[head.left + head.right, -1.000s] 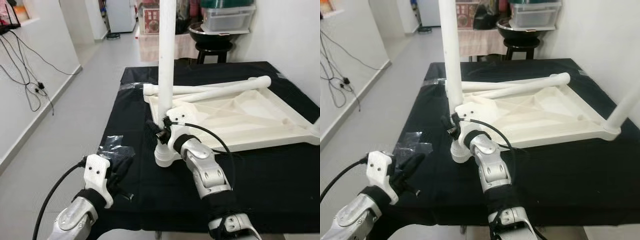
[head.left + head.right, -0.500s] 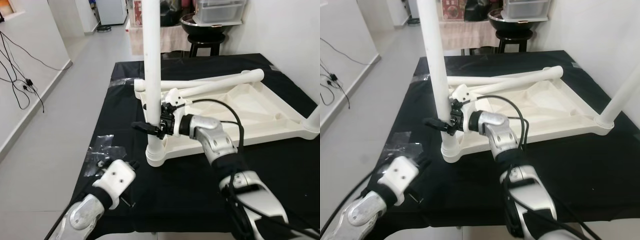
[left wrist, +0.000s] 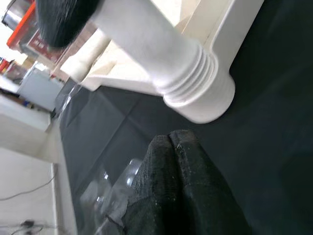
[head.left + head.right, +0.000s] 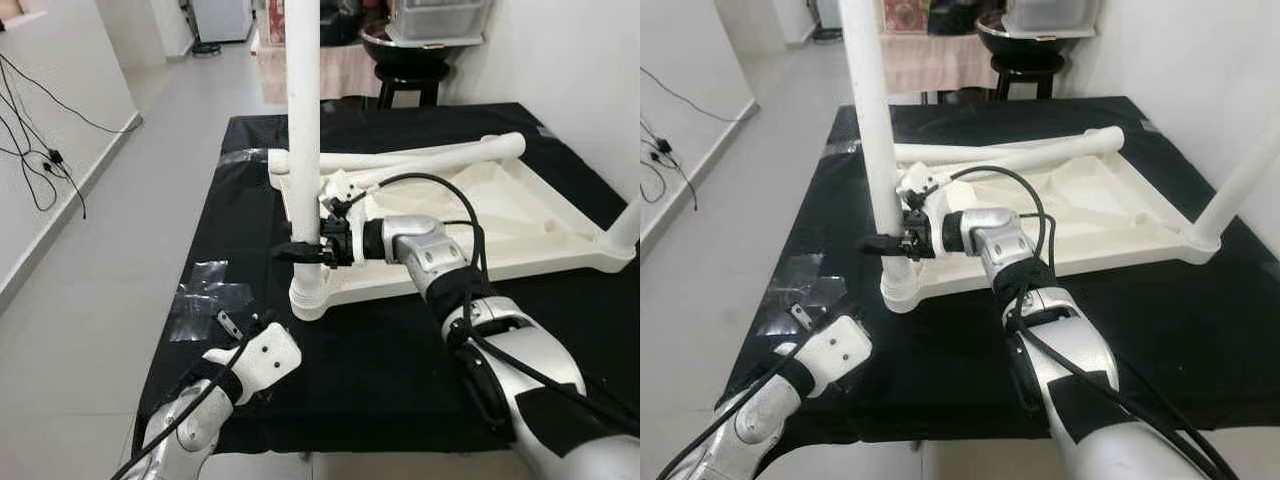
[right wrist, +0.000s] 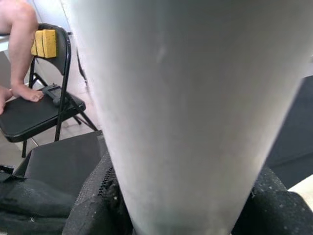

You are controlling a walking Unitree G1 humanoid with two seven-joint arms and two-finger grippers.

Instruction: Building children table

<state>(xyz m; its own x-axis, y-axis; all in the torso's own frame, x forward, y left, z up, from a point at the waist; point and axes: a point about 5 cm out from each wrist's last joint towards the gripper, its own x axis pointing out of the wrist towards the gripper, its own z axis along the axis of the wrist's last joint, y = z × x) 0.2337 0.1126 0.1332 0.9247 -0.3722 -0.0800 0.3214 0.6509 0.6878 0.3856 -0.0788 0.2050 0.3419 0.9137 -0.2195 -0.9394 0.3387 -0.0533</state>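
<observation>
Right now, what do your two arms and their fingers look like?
Both arms are silver with black bands and loose black cables. The right gripper has long black fingers behind a white bracket; the left gripper shows textured black fingers under a white plate with small holes.

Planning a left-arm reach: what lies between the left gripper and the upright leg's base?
Only bare black cloth lies between the left gripper and the upright leg, seen in the left eye view.

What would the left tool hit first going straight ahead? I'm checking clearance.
Probably the threaded base of the upright leg at the tabletop's corner socket; the left tool points at it, though depth is unclear.
</observation>
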